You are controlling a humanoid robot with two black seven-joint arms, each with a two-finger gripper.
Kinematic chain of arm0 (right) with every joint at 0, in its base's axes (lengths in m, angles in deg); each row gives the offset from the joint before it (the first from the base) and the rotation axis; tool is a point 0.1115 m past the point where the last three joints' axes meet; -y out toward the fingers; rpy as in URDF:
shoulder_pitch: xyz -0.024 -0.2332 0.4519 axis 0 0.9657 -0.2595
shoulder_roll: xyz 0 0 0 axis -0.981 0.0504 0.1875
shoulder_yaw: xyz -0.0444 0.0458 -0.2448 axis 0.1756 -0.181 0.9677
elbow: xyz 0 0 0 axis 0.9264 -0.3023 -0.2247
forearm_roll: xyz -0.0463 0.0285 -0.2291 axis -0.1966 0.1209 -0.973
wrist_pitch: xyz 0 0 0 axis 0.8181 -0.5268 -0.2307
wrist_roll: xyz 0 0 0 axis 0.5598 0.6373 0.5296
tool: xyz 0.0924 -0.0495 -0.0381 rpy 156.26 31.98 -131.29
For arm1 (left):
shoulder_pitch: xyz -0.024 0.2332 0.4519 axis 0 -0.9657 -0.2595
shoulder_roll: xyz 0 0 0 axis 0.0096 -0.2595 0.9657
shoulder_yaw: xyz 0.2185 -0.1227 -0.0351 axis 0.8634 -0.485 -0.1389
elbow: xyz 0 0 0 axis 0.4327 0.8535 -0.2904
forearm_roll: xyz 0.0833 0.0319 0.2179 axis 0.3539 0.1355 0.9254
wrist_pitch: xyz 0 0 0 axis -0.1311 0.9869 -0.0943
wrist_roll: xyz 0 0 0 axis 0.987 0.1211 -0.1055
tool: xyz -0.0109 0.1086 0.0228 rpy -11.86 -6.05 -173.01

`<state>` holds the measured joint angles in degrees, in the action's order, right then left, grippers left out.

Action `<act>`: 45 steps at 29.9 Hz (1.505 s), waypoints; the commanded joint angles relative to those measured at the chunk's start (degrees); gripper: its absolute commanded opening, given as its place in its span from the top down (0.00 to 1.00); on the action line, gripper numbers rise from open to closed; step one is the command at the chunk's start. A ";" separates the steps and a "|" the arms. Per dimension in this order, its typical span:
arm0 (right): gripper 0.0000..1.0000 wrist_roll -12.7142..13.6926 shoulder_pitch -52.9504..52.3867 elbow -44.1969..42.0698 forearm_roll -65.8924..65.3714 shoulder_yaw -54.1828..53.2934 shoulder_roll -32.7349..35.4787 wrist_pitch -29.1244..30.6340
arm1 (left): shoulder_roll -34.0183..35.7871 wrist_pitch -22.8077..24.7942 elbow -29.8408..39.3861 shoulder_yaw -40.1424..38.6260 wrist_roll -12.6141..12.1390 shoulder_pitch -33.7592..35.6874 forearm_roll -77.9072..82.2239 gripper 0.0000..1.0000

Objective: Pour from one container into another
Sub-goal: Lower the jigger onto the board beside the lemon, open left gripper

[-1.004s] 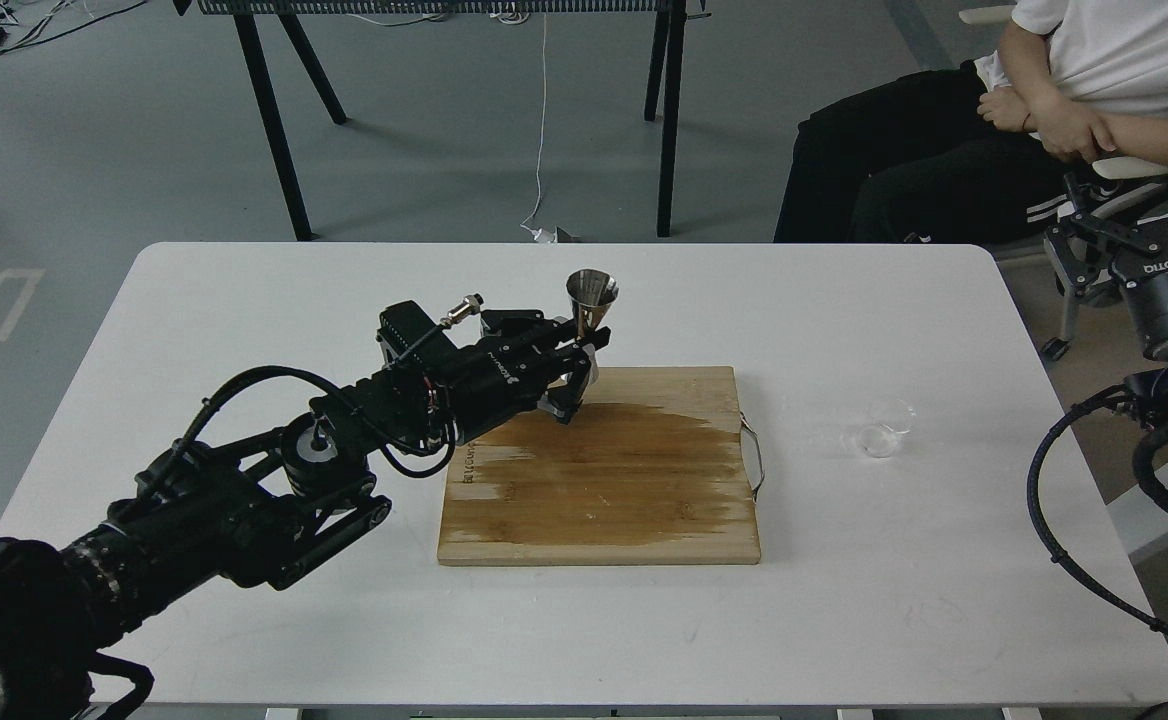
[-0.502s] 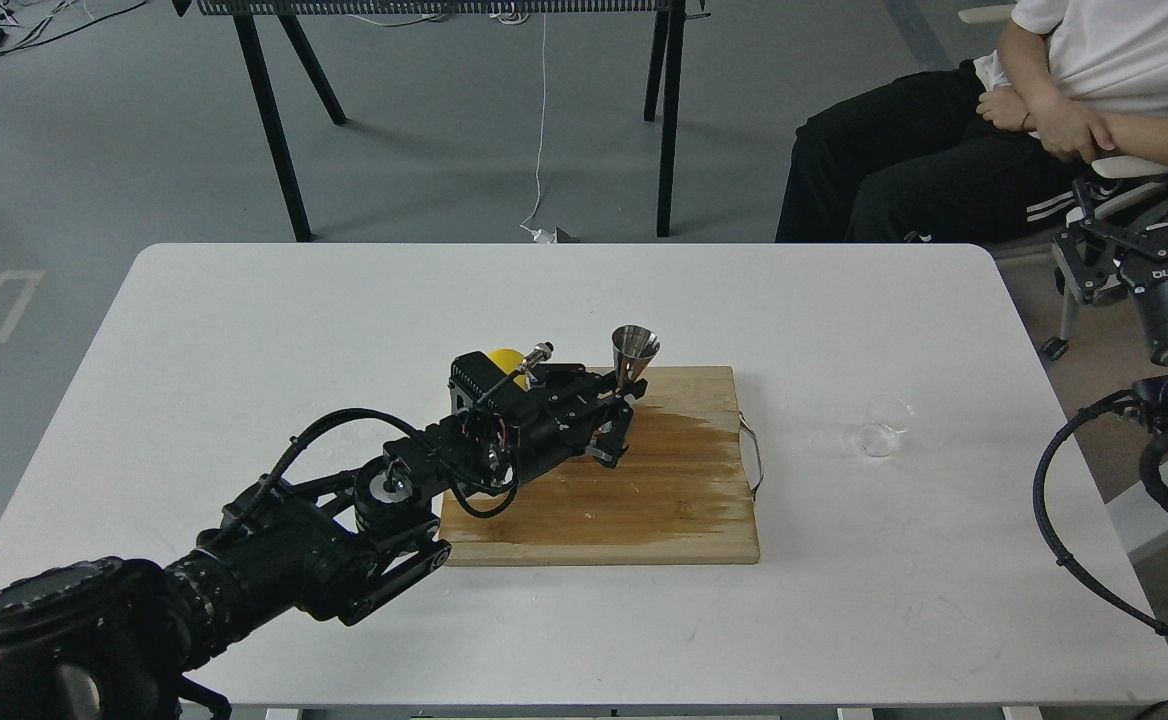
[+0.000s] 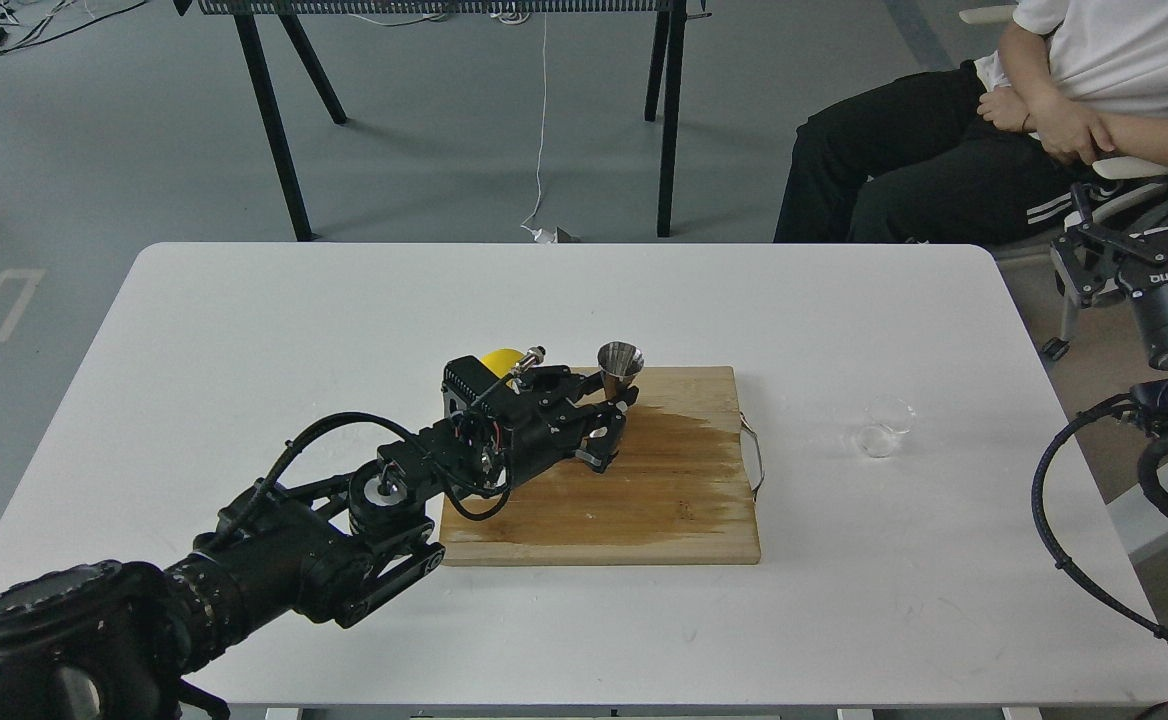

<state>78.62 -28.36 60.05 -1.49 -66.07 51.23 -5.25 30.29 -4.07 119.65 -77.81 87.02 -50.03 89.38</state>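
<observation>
The shiny steel jigger (image 3: 620, 360) is held upright above the back edge of the wooden cutting board (image 3: 644, 510), its mouth facing up. My left gripper (image 3: 617, 420) is shut on its lower half, reaching in from the left across the board's back left corner. The clear plastic cup (image 3: 885, 425) stands alone on the white table right of the board, well apart from both grippers. My right gripper (image 3: 1109, 262) hangs off the table's right edge, beyond the cup; its fingers are too dark to tell apart.
A yellow lemon (image 3: 497, 361) peeks out behind my left wrist at the board's back left. The board has a dark wet stain and a metal handle (image 3: 756, 455) on its right side. A seated person (image 3: 1064, 100) is at the back right.
My left gripper has carried the jigger mostly down, above the board's back edge. The lemon has come into view. The cup has not moved.
</observation>
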 commanded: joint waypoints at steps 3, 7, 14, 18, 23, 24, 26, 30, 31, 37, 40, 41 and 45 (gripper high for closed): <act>0.00 -0.01 -0.06 -0.58 0.00 -0.70 -0.01 0.00 | 0.00 0.02 0.26 0.00 0.01 -0.13 0.01 0.66; 0.00 -0.01 0.03 -0.58 0.00 -0.70 0.08 0.00 | 0.00 0.02 0.52 0.08 0.10 0.04 0.01 0.65; 0.00 -0.01 0.03 -0.58 0.00 -0.70 0.08 0.00 | 0.00 -0.07 1.05 0.08 0.18 0.04 0.01 0.61; 0.00 -0.01 0.11 -0.58 0.00 -0.61 0.08 0.00 | 0.00 -0.07 2.01 0.08 0.27 -0.66 0.01 0.61; 0.00 -0.01 0.12 -0.58 0.00 -0.61 0.08 0.00 | 0.00 -0.07 2.37 0.08 0.27 -0.92 0.01 0.56; 0.00 -0.01 0.12 -0.58 0.00 -0.61 0.08 0.00 | 0.00 -0.07 2.37 0.08 0.27 -0.92 0.01 0.56; 0.00 -0.01 0.12 -0.58 0.00 -0.61 0.08 0.00 | 0.00 -0.07 2.37 0.08 0.27 -0.92 0.01 0.55; 0.00 -0.01 0.03 -0.58 0.00 -0.61 0.08 0.00 | 0.00 -0.16 2.45 0.08 0.36 -0.92 0.01 0.53; 0.00 -0.01 0.11 -0.58 0.00 -0.61 0.08 0.00 | 0.00 -0.16 2.46 0.08 0.45 -0.92 0.01 0.52; 0.00 -0.01 0.12 -0.58 0.00 -0.61 0.08 0.00 | 1.67 -0.25 5.26 0.08 0.62 -1.10 0.01 0.45; 0.00 -0.01 0.12 -0.58 0.00 -0.61 0.08 0.00 | 2.90 -0.25 7.11 0.08 0.71 -1.27 0.01 0.34; 0.00 -0.01 0.12 -0.58 0.00 -0.61 0.08 0.00 | 3.25 -0.25 7.55 0.08 0.80 -1.62 0.01 0.33; 0.00 -0.01 0.12 -0.58 0.00 -0.61 0.08 0.00 | 3.43 -0.07 8.17 0.08 0.80 -2.42 0.01 0.29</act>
<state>78.62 -28.25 59.47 -1.49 -66.68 51.31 -5.25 33.55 -4.32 127.50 -77.72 87.79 -52.05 89.38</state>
